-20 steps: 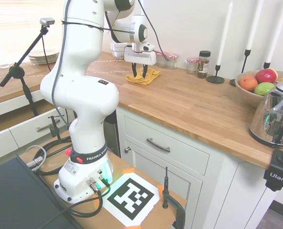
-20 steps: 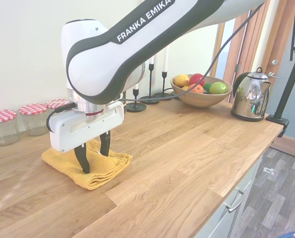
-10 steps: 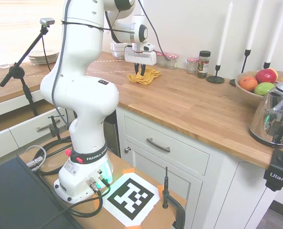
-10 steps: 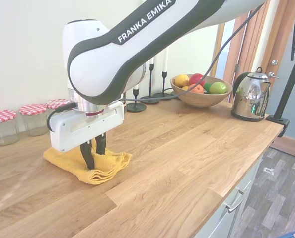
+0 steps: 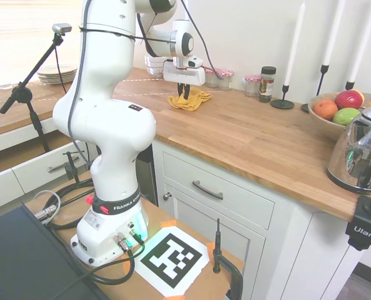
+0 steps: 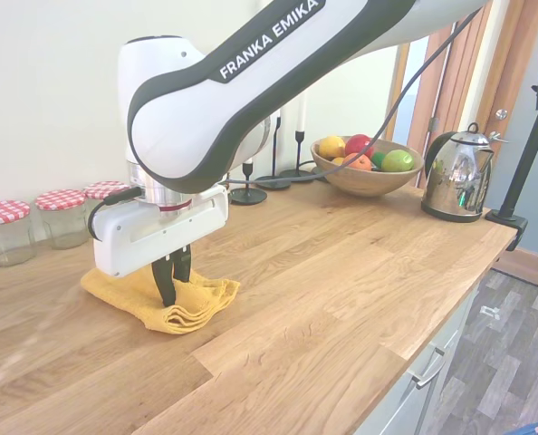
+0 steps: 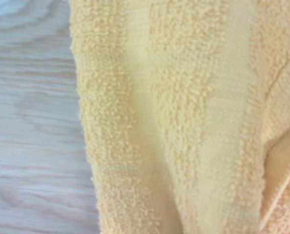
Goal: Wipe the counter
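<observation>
Up close in the wrist view, we are looking straight at the cloth (image 7: 184,117), yellow terry filling most of the frame, with bare wood of the counter (image 7: 32,136) showing along the left edge. Pulling back to the second exterior view, we are seeing the gripper (image 6: 171,283) pointing straight down at left of centre, its dark fingers (image 6: 165,281) drawn almost together and pinching a bunched fold of the cloth (image 6: 201,304), which is lying rumpled on the counter (image 6: 341,290). The counter is running across most of the lower half of that frame, plank strips showing. Behind the cloth, at far left, three jars (image 6: 61,216) with checked lids are standing against the wall. Further right we are spotting candlesticks (image 6: 273,172), then a fruit bowl (image 6: 364,177), and a kettle (image 6: 457,177) at the far end. From the first exterior view, the gripper (image 5: 183,94) is sitting on the cloth (image 5: 195,100) in the upper middle.
</observation>
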Controlling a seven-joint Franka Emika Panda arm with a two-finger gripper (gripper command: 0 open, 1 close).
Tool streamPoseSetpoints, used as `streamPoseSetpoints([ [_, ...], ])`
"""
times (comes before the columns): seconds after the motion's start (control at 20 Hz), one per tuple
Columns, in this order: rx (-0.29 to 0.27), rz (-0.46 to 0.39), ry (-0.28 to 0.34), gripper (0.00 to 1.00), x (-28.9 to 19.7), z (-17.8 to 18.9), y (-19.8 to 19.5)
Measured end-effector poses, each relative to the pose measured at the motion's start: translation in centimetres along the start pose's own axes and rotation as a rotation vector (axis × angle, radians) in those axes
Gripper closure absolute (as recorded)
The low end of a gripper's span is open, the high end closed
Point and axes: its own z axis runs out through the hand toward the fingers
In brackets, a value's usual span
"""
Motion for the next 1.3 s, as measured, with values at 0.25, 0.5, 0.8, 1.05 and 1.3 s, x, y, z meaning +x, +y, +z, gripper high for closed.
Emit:
streamPoseSetpoints([
  [0.25, -0.006, 0.006, 0.005, 1.0, 1.4, 0.0, 1.8],
  [0.5, -0.018, 0.019, 0.01, 1.0, 4.6, 0.0, 6.3],
  [0.8, -0.034, 0.033, 0.007, 1.0, 9.7, -0.1, 13.4],
  [1.05, -0.041, 0.043, 0.011, 1.0, 13.5, -0.3, 18.4],
  [1.3, -0.041, 0.064, 0.012, 1.0, 17.0, -0.7, 23.9],
])
